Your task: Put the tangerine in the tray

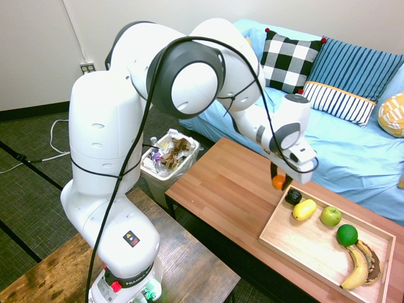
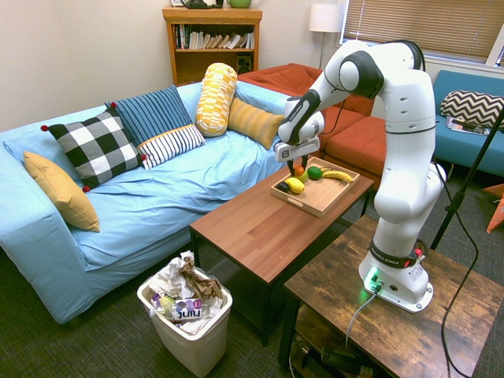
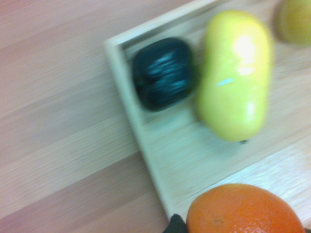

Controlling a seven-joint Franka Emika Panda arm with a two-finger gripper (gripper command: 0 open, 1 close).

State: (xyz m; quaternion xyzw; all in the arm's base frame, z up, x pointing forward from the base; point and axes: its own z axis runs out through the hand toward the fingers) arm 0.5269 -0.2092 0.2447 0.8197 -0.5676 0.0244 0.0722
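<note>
Where the tangerine (image 1: 278, 182) is: pinched in the claw (image 1: 281, 178), near the dark-fruit end of the tray (image 1: 306, 243)
Tray: pale grained wood, rectangular, raised rim, on a striped wood table (image 1: 218, 180)
Fruit in tray: six, I count one dark glossy lump (image 1: 293, 196), one smooth yellow oval (image 1: 304, 209), one round yellow-green (image 1: 331, 216), one round deep green (image 1: 346, 235), two curved bananas (image 1: 362, 265), one browned
Wrist view: gets wrinkly highlights on the dark one, but no bananas
Second exterior view: adds a wooden bookshelf (image 2: 211, 46), missing from the first
</note>
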